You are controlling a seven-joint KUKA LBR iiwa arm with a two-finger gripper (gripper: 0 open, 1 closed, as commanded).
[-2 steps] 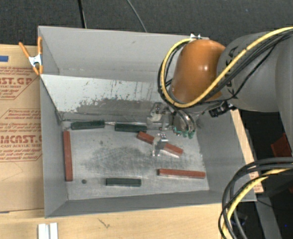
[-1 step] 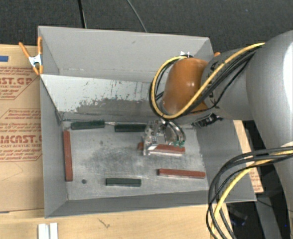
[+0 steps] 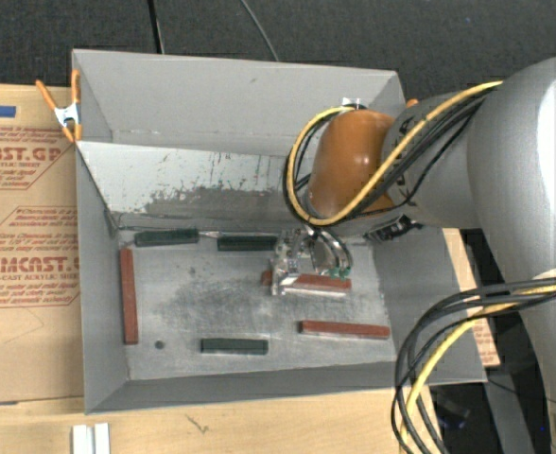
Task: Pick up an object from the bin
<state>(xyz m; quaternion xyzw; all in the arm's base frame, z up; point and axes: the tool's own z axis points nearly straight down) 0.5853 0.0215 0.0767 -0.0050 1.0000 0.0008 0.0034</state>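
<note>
Claw (image 3: 298, 270) by reddish bar (image 3: 327, 285) over scuffed bin floor (image 3: 193, 303).

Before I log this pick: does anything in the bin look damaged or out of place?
Nothing stands out: the dark bars and reddish bars lie flat and separate; the bin wall is only scuffed.

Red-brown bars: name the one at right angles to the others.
The red-brown bar at the left of the bin: it runs up and down the view, while the bar at the gripper and the lower-right bar lie crosswise.
</note>
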